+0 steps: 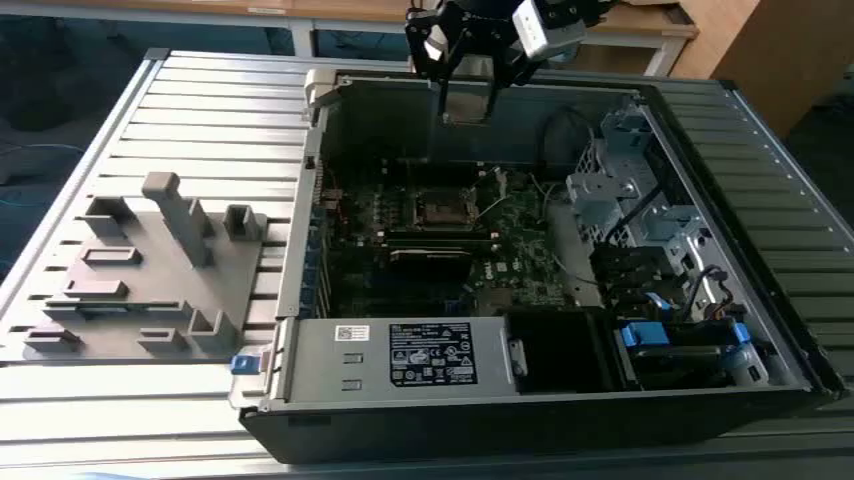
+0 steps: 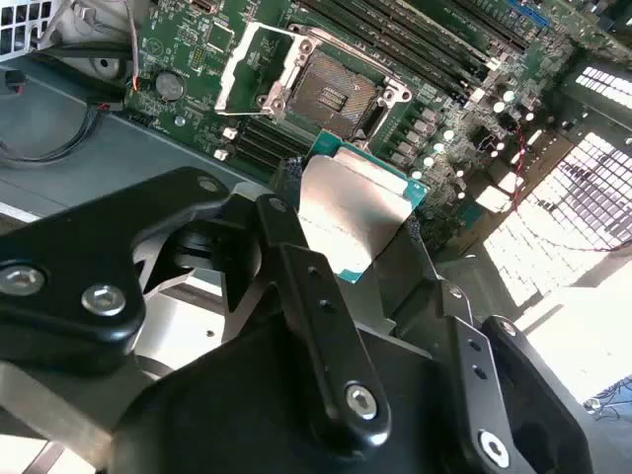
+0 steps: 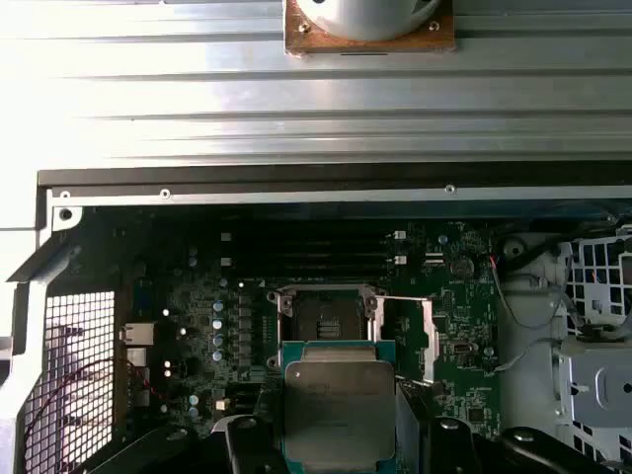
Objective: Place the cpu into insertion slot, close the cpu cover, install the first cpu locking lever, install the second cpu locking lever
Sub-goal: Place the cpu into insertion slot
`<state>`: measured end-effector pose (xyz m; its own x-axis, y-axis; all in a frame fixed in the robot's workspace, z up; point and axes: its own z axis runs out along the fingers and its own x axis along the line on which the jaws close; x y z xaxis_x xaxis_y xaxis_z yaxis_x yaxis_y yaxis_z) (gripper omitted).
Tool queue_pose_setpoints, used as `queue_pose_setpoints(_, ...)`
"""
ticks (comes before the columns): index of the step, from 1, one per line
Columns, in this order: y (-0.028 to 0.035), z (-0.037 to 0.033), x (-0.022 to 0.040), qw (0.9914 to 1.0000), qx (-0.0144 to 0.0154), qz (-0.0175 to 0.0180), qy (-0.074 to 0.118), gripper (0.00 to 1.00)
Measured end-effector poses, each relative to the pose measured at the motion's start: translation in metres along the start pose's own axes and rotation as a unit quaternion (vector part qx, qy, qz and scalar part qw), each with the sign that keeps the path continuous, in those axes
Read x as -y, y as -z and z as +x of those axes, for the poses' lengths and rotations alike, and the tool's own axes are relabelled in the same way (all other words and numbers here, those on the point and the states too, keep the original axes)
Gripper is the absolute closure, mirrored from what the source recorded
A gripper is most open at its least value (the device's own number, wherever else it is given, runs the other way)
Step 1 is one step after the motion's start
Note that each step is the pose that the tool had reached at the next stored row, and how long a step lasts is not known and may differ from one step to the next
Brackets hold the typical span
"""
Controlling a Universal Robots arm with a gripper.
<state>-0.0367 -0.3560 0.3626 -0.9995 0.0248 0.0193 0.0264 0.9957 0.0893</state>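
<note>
My gripper [image 1: 467, 108] hangs above the motherboard of the open computer case, shut on the cpu [image 1: 467, 104], a thin square chip with a silvery face. Both wrist views show the cpu [image 2: 351, 212] [image 3: 336, 415] held by its two side edges between the black fingers [image 2: 296, 247], well above the motherboard. The insertion slot [image 1: 441, 207] [image 2: 336, 99] [image 3: 323, 318] lies bare, a dark square with a metal rim. The cpu cover [image 2: 252, 64] [image 3: 407, 336] is swung open beside the slot.
A grey fixture plate [image 1: 147, 270] with upright blocks lies on the slatted metal table [image 1: 200, 110] at the exterior view's left. Inside the case are the power supply box [image 1: 400, 355], a drive cage [image 1: 627, 190], loose cables [image 2: 59, 138] and memory slots [image 3: 306, 252].
</note>
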Motion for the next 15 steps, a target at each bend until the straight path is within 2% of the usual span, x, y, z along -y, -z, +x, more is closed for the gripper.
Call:
queue_pose_setpoints(7,-0.0011,0.0000,0.0001,1.00000,0.0001,-0.0001,0.000,0.46)
queue_pose_setpoints(15,-0.0055,-0.0001,0.0005,1.00000,0.0003,0.0000,0.000,0.46)
